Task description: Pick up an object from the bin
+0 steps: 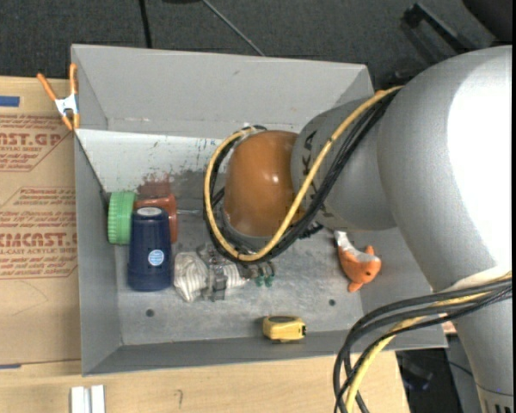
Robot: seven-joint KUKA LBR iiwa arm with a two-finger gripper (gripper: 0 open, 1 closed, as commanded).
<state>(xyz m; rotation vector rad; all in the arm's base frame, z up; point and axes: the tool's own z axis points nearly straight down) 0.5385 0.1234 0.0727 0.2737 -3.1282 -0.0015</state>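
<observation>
Since orange wrist cover (258,183) hides much, I read camera view thus: tool (234,274) low near bin centre; clenched or released, I cannot tell. Nearest thing: bundle of whitish cord with grey parts, just beside tool at its 7 o'clock. I judge it light, thin, springy, slippery; best pinched across fold. Bin (241,84) also holds blue cup (150,249) and green lid (120,218) at 9 o'clock, orange toy (359,267) at 3, yellow piece (283,327) at 6.
</observation>
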